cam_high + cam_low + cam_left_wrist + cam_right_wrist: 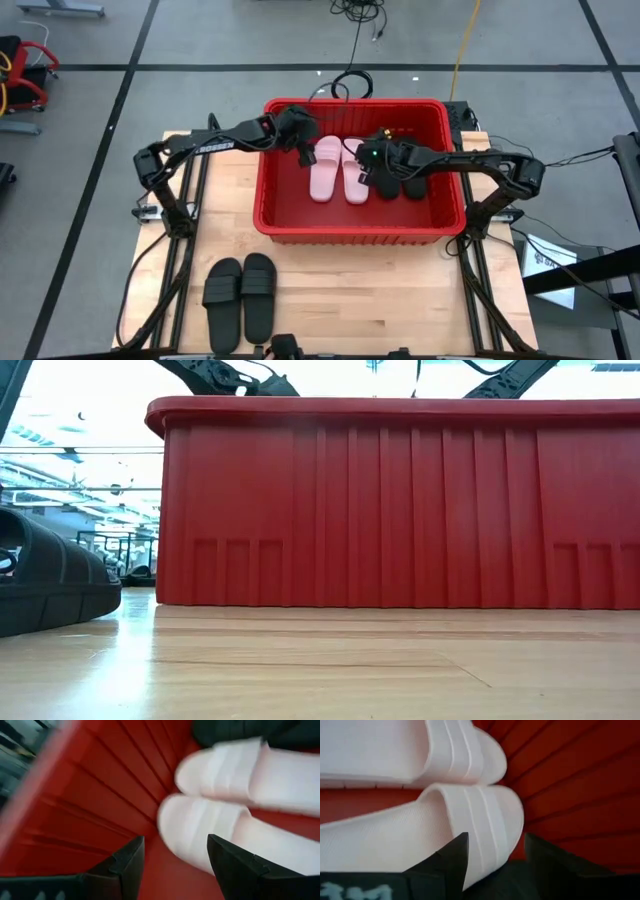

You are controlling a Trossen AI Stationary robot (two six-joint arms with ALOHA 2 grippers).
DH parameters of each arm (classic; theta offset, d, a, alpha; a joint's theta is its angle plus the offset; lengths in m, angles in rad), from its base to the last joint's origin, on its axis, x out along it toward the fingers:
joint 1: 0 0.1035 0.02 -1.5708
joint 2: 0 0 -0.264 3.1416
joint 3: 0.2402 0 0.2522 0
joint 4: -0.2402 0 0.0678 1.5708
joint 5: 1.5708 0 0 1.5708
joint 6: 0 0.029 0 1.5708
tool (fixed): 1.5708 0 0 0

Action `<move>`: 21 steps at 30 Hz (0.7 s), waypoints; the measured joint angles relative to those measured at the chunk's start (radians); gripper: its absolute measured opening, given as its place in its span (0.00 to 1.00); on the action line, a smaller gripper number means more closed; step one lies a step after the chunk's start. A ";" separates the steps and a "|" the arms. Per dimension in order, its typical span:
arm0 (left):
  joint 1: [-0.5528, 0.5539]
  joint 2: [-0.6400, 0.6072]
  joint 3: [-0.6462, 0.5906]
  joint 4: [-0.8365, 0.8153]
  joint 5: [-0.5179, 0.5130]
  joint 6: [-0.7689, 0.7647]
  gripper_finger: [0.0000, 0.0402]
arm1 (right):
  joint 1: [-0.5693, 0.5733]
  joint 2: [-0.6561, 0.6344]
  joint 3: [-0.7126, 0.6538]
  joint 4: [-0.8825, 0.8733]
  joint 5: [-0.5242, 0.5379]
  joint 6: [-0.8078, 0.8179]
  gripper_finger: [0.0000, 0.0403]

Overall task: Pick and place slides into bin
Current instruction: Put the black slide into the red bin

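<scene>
At lower left of the high view you have two black slides (241,298) lying side by side on the bench (380,300), toes toward the bin (355,228); these are what remains outside it. They look like light moulded foam, springy rather than stiff, so expect the sole to flex if you pinch it at one end. I'd judge the wide strap the best place to take hold: it arches clear of the footbed and gives the fingers an edge to close across.

Left of centre, your left hand (303,147) hangs inside the bin's far left part, fingers spread wide and holding nothing, just beside the two pale pink slides (338,168) that lie together on the bin floor.

Right of them, your right hand (383,172) sits low over black slides (402,183) in the bin; its fingers stand apart with nothing between them, a pink strap just ahead.
</scene>
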 joint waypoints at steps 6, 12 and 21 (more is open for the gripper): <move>0.000 -0.117 0.001 -0.080 -0.023 0.008 0.53 | 0.001 -0.016 0.000 0.063 0.024 -0.028 0.44; 0.000 -0.238 0.001 -0.150 -0.030 -0.002 0.53 | 0.001 -0.117 0.001 0.113 0.025 -0.025 0.42; -0.036 -0.387 0.001 -0.317 -0.033 -0.083 0.53 | 0.028 -0.322 0.001 0.125 0.019 0.044 0.42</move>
